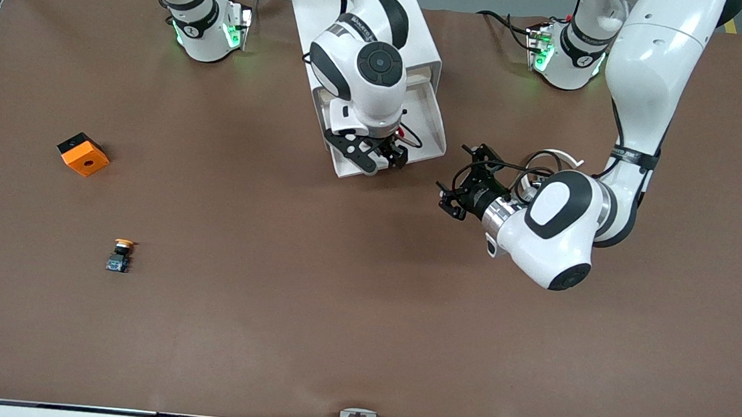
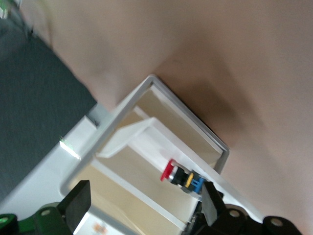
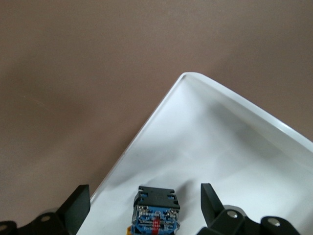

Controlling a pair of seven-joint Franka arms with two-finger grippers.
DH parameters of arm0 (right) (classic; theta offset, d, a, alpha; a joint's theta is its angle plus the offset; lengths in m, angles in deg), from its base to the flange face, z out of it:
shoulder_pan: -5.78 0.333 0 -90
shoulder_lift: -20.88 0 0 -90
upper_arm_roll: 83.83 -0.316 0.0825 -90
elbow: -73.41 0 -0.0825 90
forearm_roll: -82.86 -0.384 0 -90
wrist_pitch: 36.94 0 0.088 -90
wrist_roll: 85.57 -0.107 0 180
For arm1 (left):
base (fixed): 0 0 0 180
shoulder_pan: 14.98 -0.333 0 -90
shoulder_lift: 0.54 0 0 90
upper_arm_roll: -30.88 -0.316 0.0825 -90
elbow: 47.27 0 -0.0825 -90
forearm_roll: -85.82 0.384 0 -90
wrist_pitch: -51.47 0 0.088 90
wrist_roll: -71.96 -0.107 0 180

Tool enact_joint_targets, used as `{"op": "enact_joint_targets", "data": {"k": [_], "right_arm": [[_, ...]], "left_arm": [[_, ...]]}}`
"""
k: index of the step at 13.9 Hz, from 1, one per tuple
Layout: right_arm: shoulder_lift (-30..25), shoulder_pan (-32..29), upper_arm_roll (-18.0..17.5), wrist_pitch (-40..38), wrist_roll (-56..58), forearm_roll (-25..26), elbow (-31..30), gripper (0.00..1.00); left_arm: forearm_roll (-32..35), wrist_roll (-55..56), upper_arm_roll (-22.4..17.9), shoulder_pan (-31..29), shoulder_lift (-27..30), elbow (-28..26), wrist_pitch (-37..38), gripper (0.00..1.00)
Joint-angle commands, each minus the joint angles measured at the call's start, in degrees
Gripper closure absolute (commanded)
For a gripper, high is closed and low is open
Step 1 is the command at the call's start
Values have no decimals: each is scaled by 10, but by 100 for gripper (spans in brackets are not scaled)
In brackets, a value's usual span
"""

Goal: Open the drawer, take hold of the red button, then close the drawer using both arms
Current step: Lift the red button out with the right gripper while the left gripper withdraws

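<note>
Red-capped button nearest; right pincer open over button, drawer.

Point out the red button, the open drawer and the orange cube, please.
red button (image 2: 168, 170): left wrist view, on its red cap.
open drawer (image 1: 437, 128): front view, on its white side wall.
orange cube (image 1: 85, 158): front view, on its top face beside the hole.

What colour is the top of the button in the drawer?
Red; the button shows best in the left wrist view.
</note>
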Motion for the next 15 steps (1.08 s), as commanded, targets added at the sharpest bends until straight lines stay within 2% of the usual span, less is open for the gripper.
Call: {"op": "enact_joint_targets", "data": {"k": [1, 5, 10, 13, 14, 15], "right_arm": [[7, 7, 4, -6, -4, -3, 14, 0], [7, 11, 4, -8, -4, -4, 13, 0], [7, 12, 4, -9, -4, -5, 12, 0], [7, 17, 4, -10, -7, -5, 10, 37], [7, 19, 4, -11, -6, -5, 9, 57], [7, 19, 4, -21, -4, -5, 9, 92]], "left_arm": [[51, -115, -1, 3, 16, -9, -31, 0], [164, -268, 2, 1, 22, -17, -148, 0], [243, -312, 5, 7, 20, -29, -244, 0], [276, -317, 5, 15, 13, -29, -309, 0], [295, -322, 6, 16, 9, -28, -328, 0], [321, -327, 6, 16, 1, -27, -351, 0]]}}
